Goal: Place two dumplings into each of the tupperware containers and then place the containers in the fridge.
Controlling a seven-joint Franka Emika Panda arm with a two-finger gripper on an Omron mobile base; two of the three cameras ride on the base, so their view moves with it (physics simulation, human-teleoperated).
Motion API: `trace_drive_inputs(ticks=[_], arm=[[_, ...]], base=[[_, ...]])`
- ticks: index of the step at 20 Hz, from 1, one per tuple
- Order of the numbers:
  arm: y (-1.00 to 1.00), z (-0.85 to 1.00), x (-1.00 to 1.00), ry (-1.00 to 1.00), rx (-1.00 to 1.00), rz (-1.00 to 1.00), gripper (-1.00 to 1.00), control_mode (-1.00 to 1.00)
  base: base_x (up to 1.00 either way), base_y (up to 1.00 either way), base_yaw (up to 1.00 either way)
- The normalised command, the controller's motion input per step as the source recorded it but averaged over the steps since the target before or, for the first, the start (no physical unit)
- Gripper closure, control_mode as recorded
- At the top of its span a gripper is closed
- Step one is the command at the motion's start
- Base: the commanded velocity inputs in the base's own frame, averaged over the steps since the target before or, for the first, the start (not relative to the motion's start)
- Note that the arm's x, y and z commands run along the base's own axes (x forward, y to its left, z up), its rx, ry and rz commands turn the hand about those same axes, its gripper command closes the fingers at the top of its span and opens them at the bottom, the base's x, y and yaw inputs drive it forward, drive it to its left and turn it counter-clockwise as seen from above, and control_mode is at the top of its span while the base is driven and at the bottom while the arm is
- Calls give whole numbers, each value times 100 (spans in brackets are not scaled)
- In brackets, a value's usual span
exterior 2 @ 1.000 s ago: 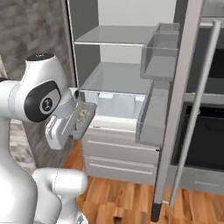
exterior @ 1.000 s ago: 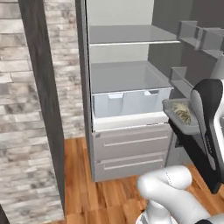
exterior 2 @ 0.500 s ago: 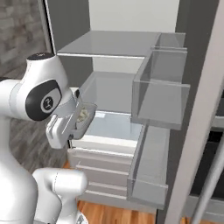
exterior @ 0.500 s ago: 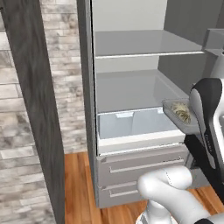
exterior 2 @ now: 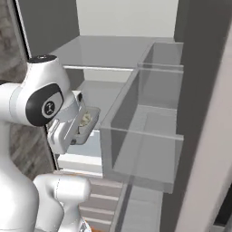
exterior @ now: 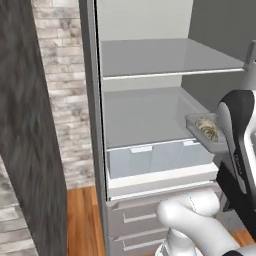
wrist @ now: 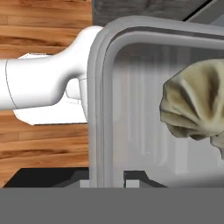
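Observation:
A grey translucent tupperware container (exterior: 202,121) hangs in front of the open fridge (exterior: 165,60), level with its lower shelf (exterior: 145,115). Pale crimped dumplings (exterior: 207,129) lie inside it. In the hand view my gripper (wrist: 107,177) is shut on the container's near rim (wrist: 98,109), with a dumpling (wrist: 194,103) close up on the right. From the right base view the container (exterior 2: 92,118) juts out past my hand, and a dumpling (exterior 2: 84,119) shows inside. The fridge's shelves (exterior 2: 104,52) are bare.
A translucent drawer (exterior: 160,157) sits below the lower shelf, with grey drawer fronts (exterior: 140,220) underneath. The open fridge door's clear bins (exterior 2: 145,136) stand close on the right. A dark upright panel (exterior: 30,125) and a brick wall (exterior: 65,90) are on the left.
The whole picture has shifted and the fridge looms larger, so the base has driven closer. The container stays in my shut gripper.

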Motion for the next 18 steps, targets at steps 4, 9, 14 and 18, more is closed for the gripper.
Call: trace_drive_inputs(ticks=[4, 9, 14, 18], arm=[[0, 0, 0, 0, 0, 0, 100, 100], [0, 0, 0, 0, 0, 0, 100, 100], [0, 0, 0, 0, 0, 0, 100, 100], [0, -7, 6, 0, 0, 0, 100, -100]], base=[[61, -30, -3], [51, -16, 0], [41, -11, 0], [25, -5, 0]])
